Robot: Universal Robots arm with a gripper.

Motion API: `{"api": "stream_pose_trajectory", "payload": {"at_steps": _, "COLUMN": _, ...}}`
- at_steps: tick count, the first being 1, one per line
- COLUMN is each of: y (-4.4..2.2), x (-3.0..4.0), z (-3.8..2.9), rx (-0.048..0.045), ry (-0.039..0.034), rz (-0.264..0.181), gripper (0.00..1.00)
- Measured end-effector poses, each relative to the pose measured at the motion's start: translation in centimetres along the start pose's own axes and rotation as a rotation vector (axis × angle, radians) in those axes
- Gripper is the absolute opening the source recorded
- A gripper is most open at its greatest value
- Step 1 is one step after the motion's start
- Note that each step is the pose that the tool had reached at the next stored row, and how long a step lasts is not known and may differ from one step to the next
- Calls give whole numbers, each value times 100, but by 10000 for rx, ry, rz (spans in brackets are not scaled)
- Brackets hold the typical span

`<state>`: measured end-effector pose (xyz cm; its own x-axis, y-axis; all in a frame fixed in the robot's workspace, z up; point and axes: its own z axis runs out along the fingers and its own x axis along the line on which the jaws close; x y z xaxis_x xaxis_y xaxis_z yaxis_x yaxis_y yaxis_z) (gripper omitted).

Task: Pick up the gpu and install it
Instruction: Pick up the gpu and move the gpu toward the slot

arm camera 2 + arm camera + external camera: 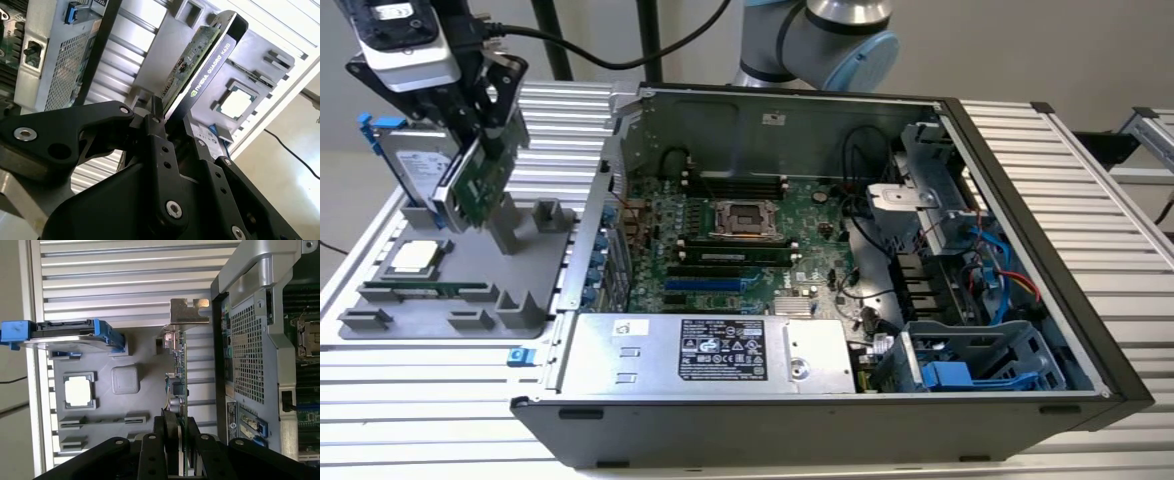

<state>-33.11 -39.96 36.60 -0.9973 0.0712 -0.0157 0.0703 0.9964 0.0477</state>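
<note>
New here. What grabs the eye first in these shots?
The open black computer case, green motherboard exposed, lies centre in the exterior view. At that view's left, the black gripper clamps the flat green gpu card on edge at the grey parts tray, beside a silver hard drive in a blue frame.

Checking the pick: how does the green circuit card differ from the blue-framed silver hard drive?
The green gpu card is clamped in the black gripper; the blue-framed silver hard drive stands free in the grey tray. The gpu ends in a silver bracket; the drive has none. Both stand on edge.
</note>
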Motion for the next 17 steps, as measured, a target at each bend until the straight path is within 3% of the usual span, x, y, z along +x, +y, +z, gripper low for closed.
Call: {"api": "stream_pose_trajectory", "payload": {"at_steps": 17, "y": 4, "x": -1, "z": -88, "rx": 1, "ry": 1, "rz": 1, "gripper": 0}}
